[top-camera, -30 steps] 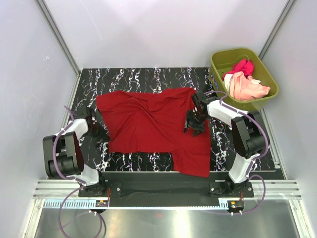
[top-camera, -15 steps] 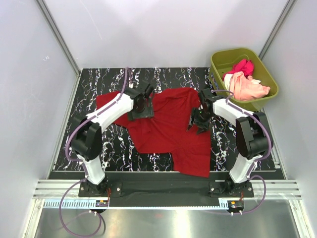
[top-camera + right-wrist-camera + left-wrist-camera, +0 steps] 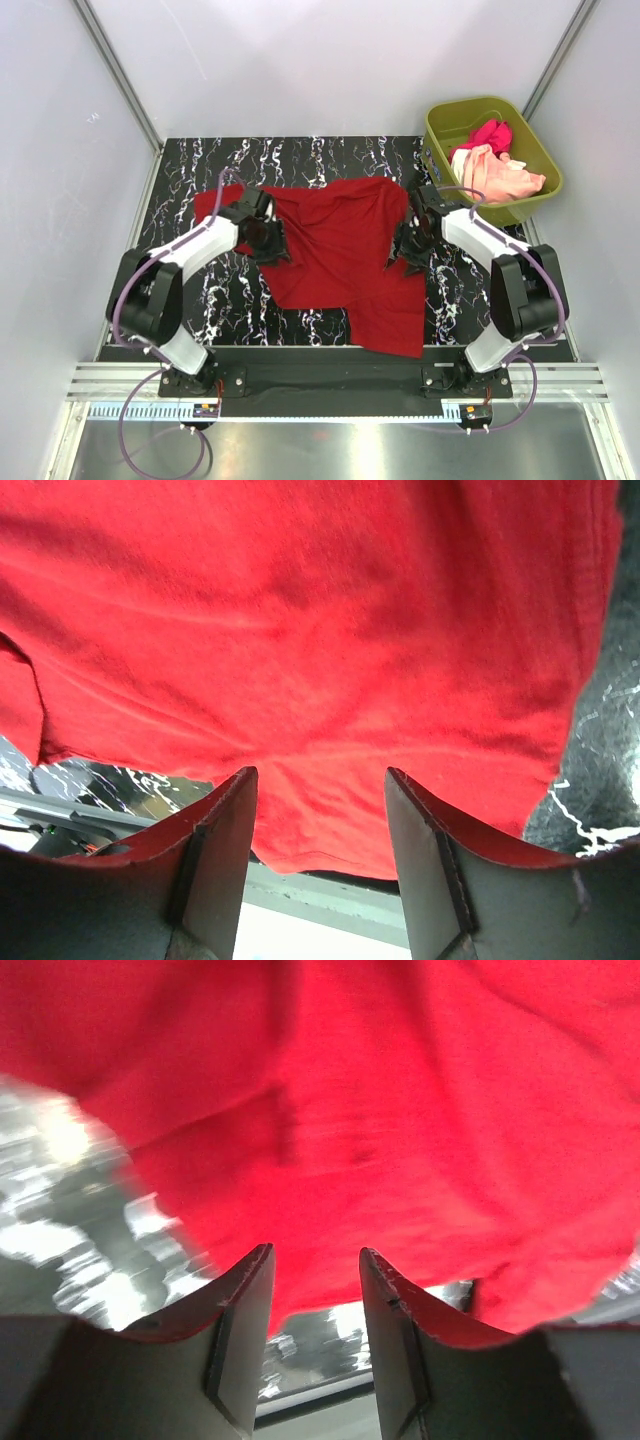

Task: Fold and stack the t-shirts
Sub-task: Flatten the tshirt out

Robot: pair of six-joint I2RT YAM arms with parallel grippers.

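Note:
The deep red t-shirt (image 3: pixel 340 250) lies on the black marbled table (image 3: pixel 330 155). Its left part is folded inward and one end hangs over the near edge. My left gripper (image 3: pixel 266 238) is open and empty, low over the shirt's left folded edge. The left wrist view shows red cloth (image 3: pixel 400 1110) beyond the open gripper (image 3: pixel 315 1252). My right gripper (image 3: pixel 405 254) is open and empty over the shirt's right edge. The right wrist view shows the cloth (image 3: pixel 320 630) beyond the open gripper (image 3: pixel 320 772). The magenta-pink t-shirt (image 3: pixel 487 133) and the pale peach t-shirt (image 3: pixel 500 176) lie crumpled in the tub.
An olive-green plastic tub (image 3: pixel 546 168) stands at the table's back right corner. White walls with metal posts enclose the table on three sides. Both arm bases sit on the rail at the near edge.
My left arm swung from the table's left edge over the shirt, folding its left side inward, then drew back left. My right gripper shifted slightly right.

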